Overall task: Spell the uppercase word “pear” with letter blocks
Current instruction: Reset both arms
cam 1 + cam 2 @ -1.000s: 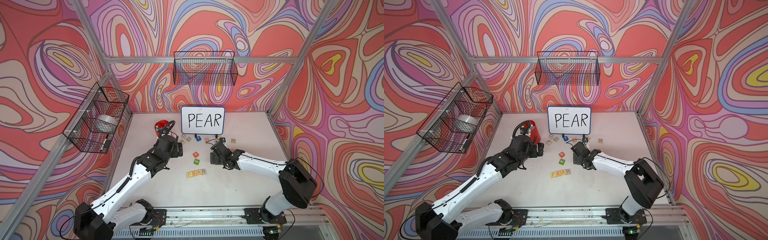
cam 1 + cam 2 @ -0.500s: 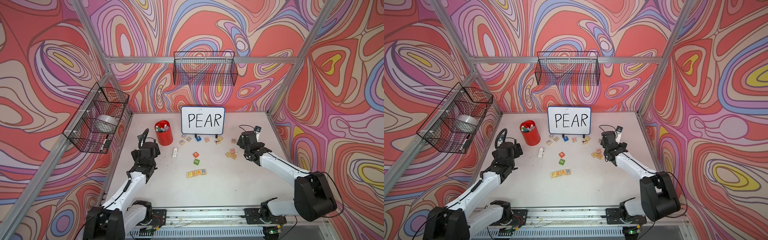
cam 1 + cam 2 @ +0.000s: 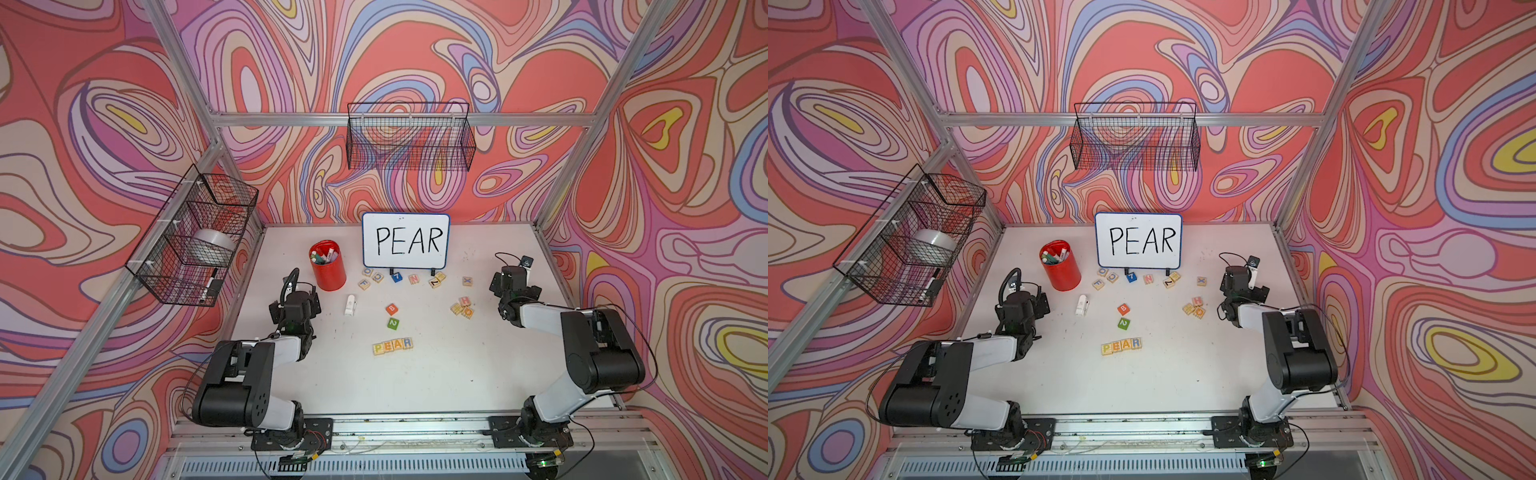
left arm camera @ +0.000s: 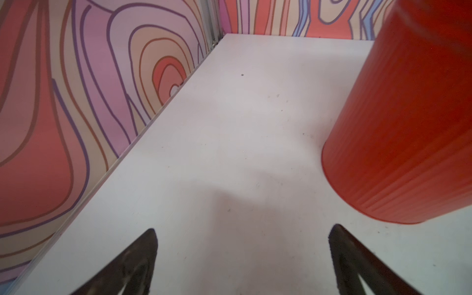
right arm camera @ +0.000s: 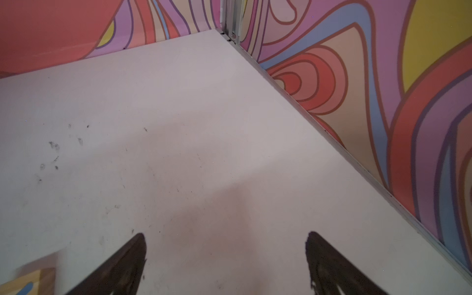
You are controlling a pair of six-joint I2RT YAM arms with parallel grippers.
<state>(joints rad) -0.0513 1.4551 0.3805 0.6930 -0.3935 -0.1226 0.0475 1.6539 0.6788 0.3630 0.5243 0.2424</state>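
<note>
The white tabletop [image 3: 436,386] is enclosed on three sides by walls [image 3: 415,54] printed with swirling red, pink and purple patterns. Black wire baskets [image 3: 409,145] are hung from the aluminium struts [image 3: 540,120] along them

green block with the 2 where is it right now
In both top views the green block sits mid-table, between the orange block and the PEAR row nearer the robot, touching neither.

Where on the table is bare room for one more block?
Bare: the strip of table between the PEAR row and the front rail; the far right corner beyond the right gripper. Crowded: in front of the whiteboard, where loose blocks lie, and near the red cup.
</note>
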